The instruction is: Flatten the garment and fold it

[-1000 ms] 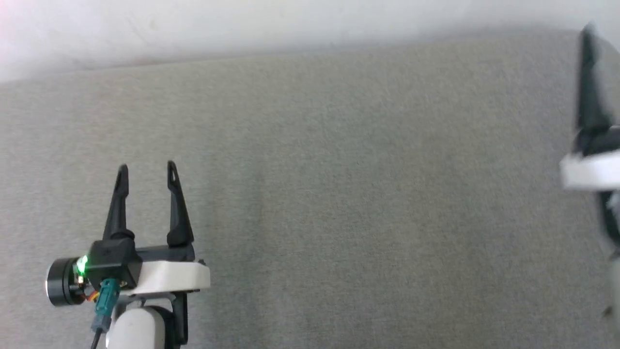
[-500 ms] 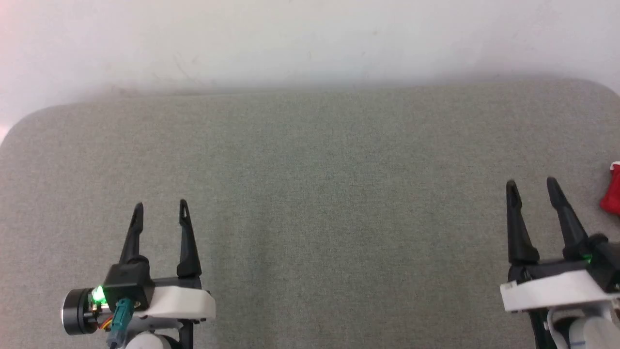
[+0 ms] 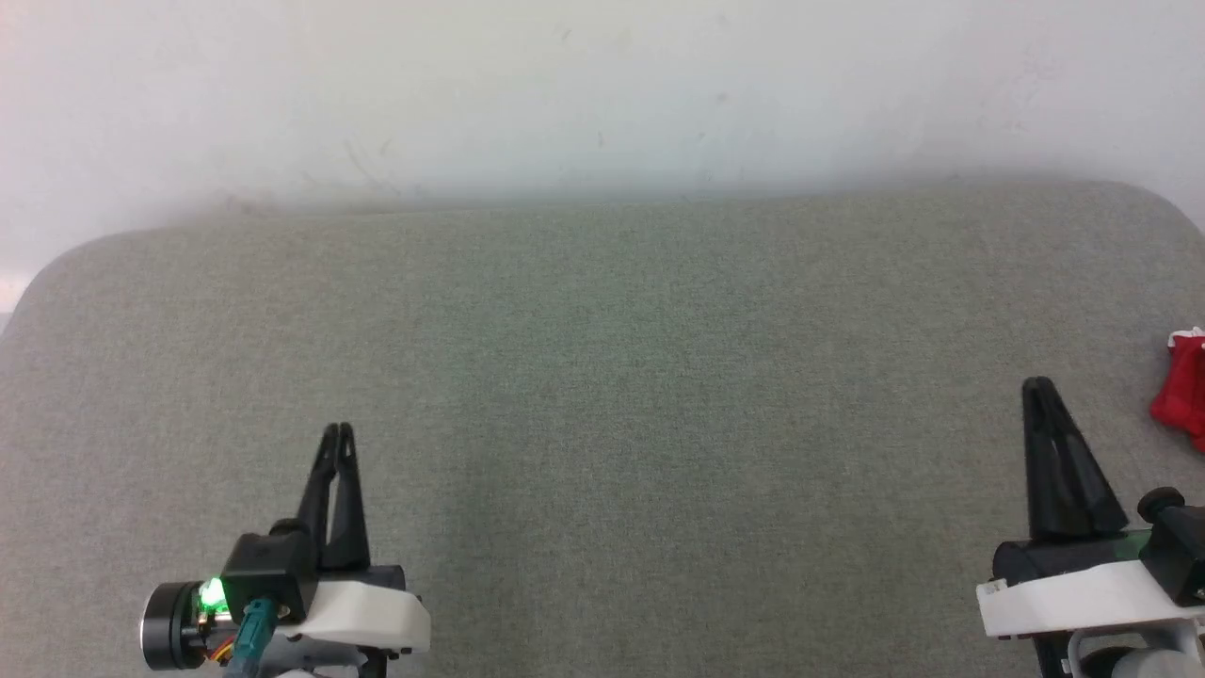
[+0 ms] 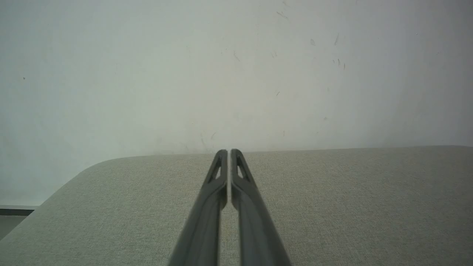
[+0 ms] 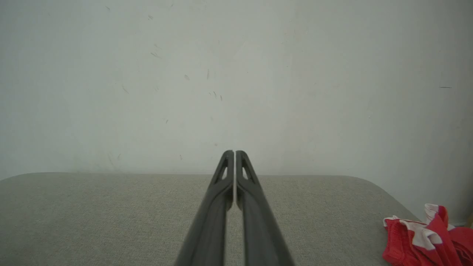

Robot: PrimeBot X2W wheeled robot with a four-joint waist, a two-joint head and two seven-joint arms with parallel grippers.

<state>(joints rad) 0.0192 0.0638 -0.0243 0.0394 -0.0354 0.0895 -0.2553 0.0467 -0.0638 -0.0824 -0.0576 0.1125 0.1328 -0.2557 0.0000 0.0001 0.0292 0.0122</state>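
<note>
The garment [image 3: 1182, 391], red shorts with white trim, lies crumpled at the table's far right edge, cut off by the head view's border. The right wrist view shows the garment [image 5: 428, 240] bunched at its lower right. My right gripper [image 3: 1037, 386] stands shut just left of it, holding nothing, its fingers [image 5: 231, 199] pressed together. My left gripper [image 3: 338, 431] is shut and empty over the table's left part, far from the garment; its fingers [image 4: 225, 184] touch at the tips.
The grey fabric-covered table [image 3: 602, 377] has rounded back corners and stands against a scuffed white wall [image 3: 602, 85]. The table's left edge [image 4: 55, 192] falls off to a floor.
Both grippers have gone from open to shut. The head camera has shifted, so the table sits lower in the picture and a bit more of the garment shows.
</note>
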